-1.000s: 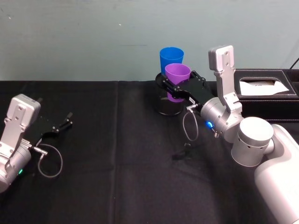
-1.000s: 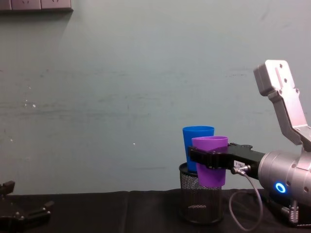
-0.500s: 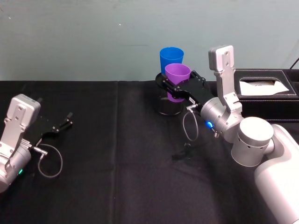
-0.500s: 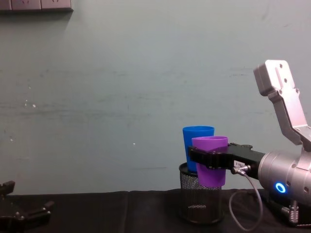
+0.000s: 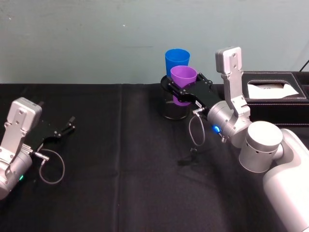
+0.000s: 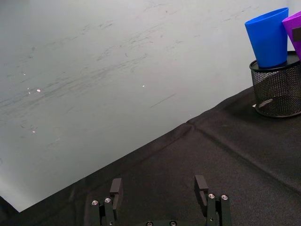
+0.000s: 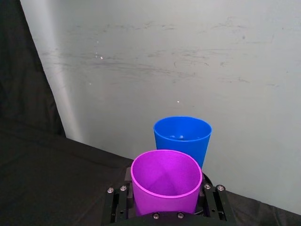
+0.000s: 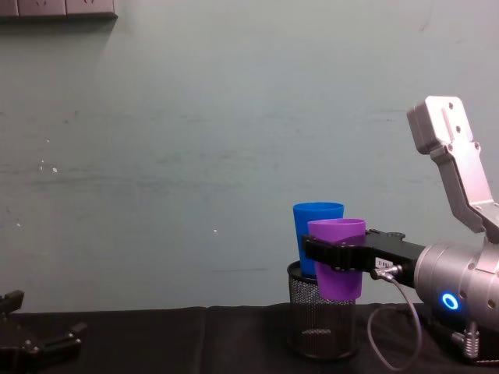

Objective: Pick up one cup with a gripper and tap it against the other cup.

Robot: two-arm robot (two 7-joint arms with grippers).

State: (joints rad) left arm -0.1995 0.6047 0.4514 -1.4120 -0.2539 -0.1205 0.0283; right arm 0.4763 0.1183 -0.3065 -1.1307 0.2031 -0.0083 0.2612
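right gripper (image 5: 181, 92) is clamped round the purple cup (image 5: 183, 76), holding it upright over the mesh pen holder's (image 5: 173, 112) front rim, level with the blue cup (image 5: 176, 60) standing on it for 1 easy tap; left gripper (image 5: 65, 129) idles, jaws apart, far left of the holder.

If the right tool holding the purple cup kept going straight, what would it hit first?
Probably the blue cup, standing on the mesh holder just beyond the purple cup the right tool grips; their gap is unclear.

A scuffed pale green wall (image 8: 195, 156) rises behind the black-clothed table (image 5: 125, 164).
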